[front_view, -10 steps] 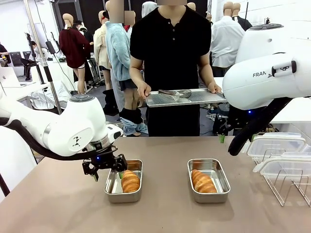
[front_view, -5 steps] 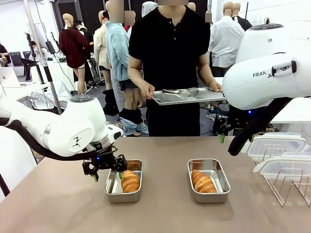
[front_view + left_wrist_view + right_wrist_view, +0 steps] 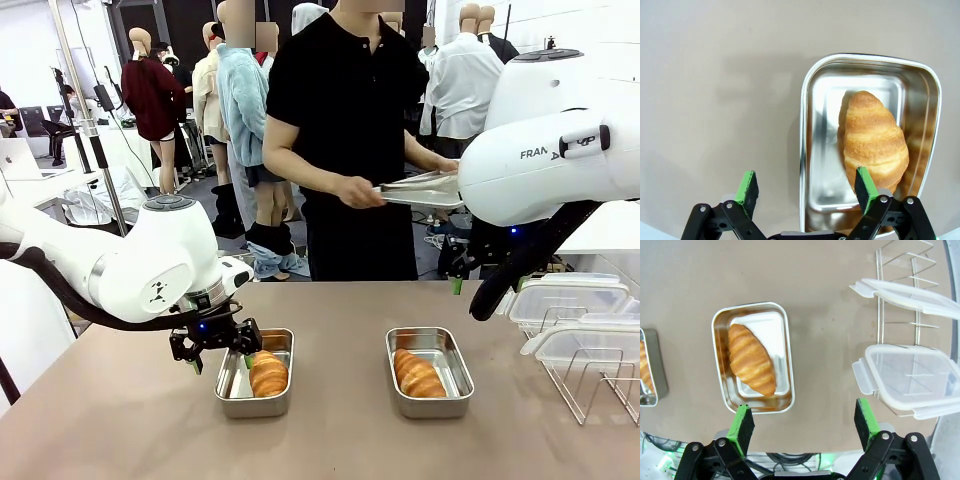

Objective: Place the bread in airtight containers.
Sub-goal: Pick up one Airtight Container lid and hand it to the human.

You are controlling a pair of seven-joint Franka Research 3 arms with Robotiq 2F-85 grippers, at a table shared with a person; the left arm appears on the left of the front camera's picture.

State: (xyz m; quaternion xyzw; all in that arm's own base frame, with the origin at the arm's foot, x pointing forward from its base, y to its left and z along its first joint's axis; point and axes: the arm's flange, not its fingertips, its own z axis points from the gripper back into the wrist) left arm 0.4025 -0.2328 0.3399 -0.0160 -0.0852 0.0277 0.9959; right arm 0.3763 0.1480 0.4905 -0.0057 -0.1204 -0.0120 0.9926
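My left fingers (image 3: pixel 747 186) hang apart astride the rim of a small rectangular stainless-steel tin (image 3: pixel 822 165) holding a golden-brown ridged roll (image 3: pixel 872 142). My right fingers (image 3: pixel 742 424), also apart, hover to the right of the second tin (image 3: pixel 775 330) and second roll (image 3: pixel 751 359) on the beige tabletop (image 3: pixel 815 290).

left tin (image 3: pixel 232 388) and right tin (image 3: pixel 453 372) sitting side by side on the table (image 3: pixel 340 440)
one roll (image 3: pixel 267 374) is lying in the left, the other roll (image 3: pixel 418 374) in the right; lids (image 3: pixel 565 298) are resting on the wire rack (image 3: pixel 590 392) farther right.

Tin (image 3: pixel 771 332): on the desk (image 3: pixel 815 280) — one roll (image 3: pixel 751 359) inside, aslant.
Lids (image 3: pixel 910 380): two, clear — on the rack (image 3: pixel 900 256).
Fingers (image 3: pixel 742 422): spread wide.
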